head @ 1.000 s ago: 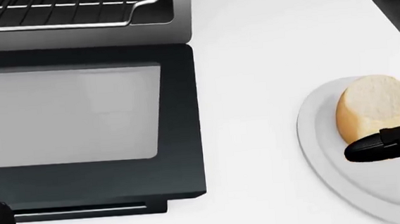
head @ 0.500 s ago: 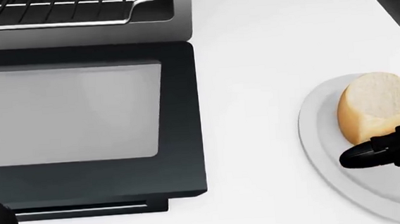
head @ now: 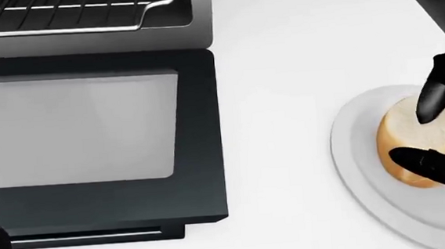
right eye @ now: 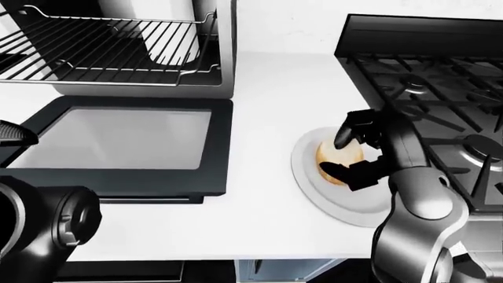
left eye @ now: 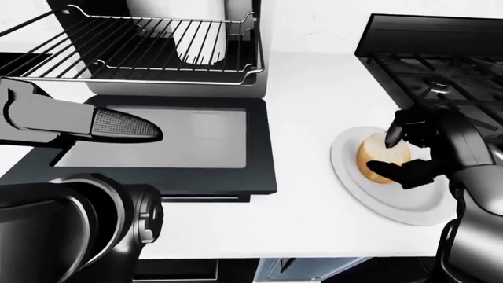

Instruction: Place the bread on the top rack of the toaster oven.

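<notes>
A round bread roll (head: 412,135) lies on a white plate (head: 358,150) at the right of the head view. My right hand (head: 417,134) is closed round the roll: one finger (head: 431,103) lies over its top and the thumb (head: 414,159) presses its lower side. The toaster oven stands at the left, its door (head: 200,132) folded down flat. Its wire rack (left eye: 141,53) is slid out above the door. My left arm (left eye: 71,121) reaches in over the door from the left; its hand is out of view.
A black gas stove (right eye: 424,76) stands just right of the plate. White counter (head: 283,96) lies between the oven door and the plate. The counter's near edge (right eye: 236,250) runs along the bottom of the eye views.
My right hand's finger has come down over the top of the roll, which earlier only had the thumb below it. The roll has shifted slightly lower on the plate.
</notes>
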